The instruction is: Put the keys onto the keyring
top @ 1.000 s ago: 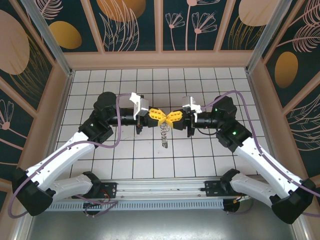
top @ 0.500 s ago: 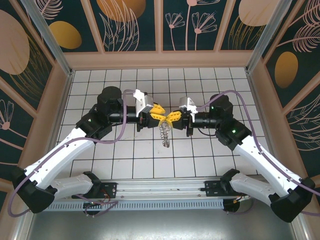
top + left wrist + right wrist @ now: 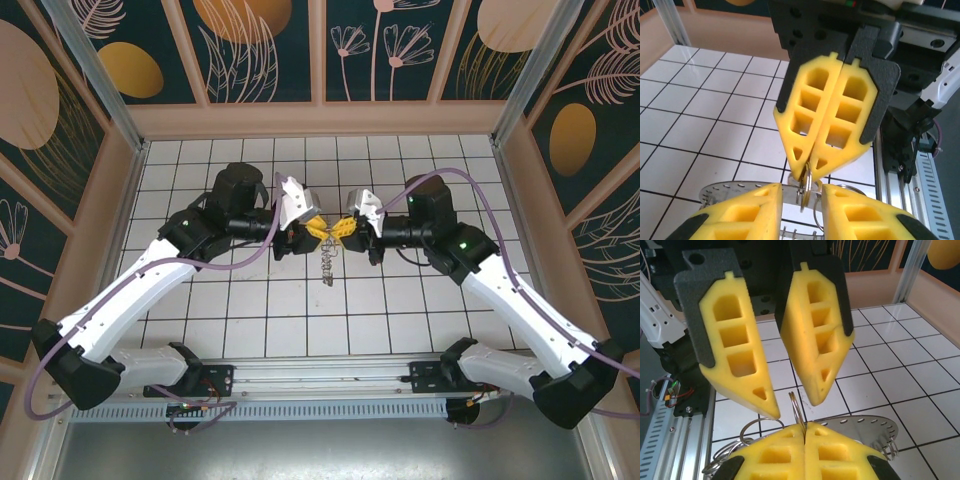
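Grippers tip to tip, the keyring (image 3: 327, 262) hanging just under them

Right gripper (image 3: 807, 171) has its fingers pressed together, pinching a thin wire loop (image 3: 798, 410) of the keyring; left gripper (image 3: 794, 404) faces it nose to nose, fingers apart, one on either side of that loop, gripping nothing; the keyring's flat perforated plate (image 3: 867, 427) sits just beyond and below the right gripper's closed tips, more wire loops beside it.

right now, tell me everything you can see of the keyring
The keyring is a flat, silvery-looking metal ring with small holes along its rim and thin wire loops fringing it. It hangs below the two hands. One upright loop is pinched in the shut right hand; the open left hand straddles it.
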